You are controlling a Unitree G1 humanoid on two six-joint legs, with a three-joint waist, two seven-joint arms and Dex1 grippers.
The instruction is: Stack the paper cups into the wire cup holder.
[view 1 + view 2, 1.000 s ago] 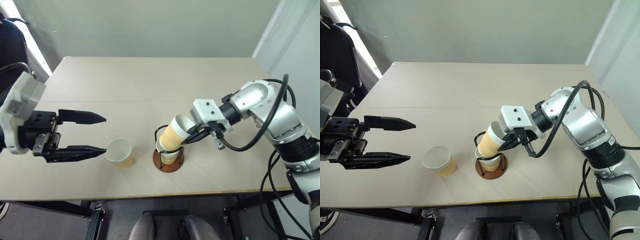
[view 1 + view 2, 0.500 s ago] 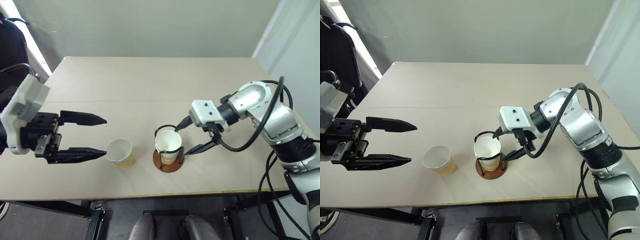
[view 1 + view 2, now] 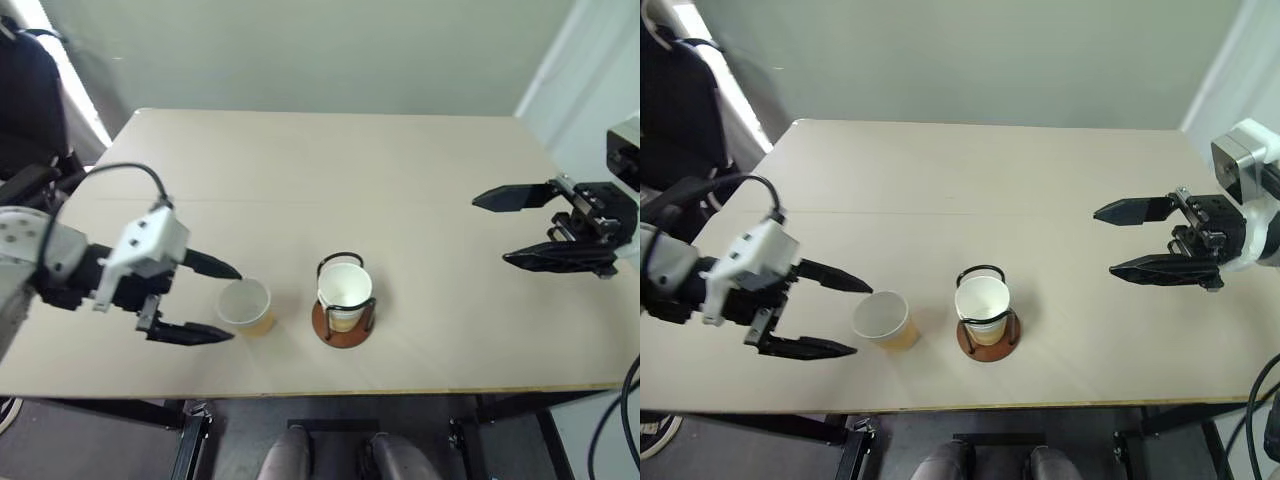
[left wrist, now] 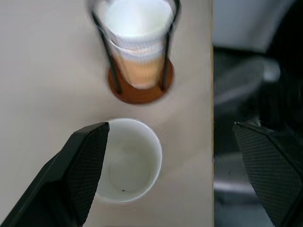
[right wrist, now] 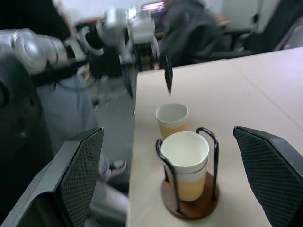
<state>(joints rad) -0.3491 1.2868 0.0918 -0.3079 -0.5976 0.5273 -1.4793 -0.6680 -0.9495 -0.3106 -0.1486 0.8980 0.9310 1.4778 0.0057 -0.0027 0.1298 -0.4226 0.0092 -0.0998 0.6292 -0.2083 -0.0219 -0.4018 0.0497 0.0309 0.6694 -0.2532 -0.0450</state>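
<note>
Landmark: wire cup holder [image 3: 343,310], standing near the table's [image 3: 330,170] front edge. Two paper cups sit nested inside it, upright, white rim of the top one just below the top of the wire loops.

Loose cup [image 3: 244,305] stands upright just to the left of the holder, apart from it.

Left gripper [image 3: 220,302] sits left of the holder, jaws released and spread wide, both fingers still short of the loose cup; the left wrist view shows no firm contact.

Right gripper [image 3: 495,228] hangs well to the right of the holder and farther back, jaws apart, holding nothing.

Step in hand, as I judge it: grasp the loose cup. Close gently on the ribbed wall below the rim to avoid crushing; lift clear before crossing, then lower straight into the nested pair.
</note>
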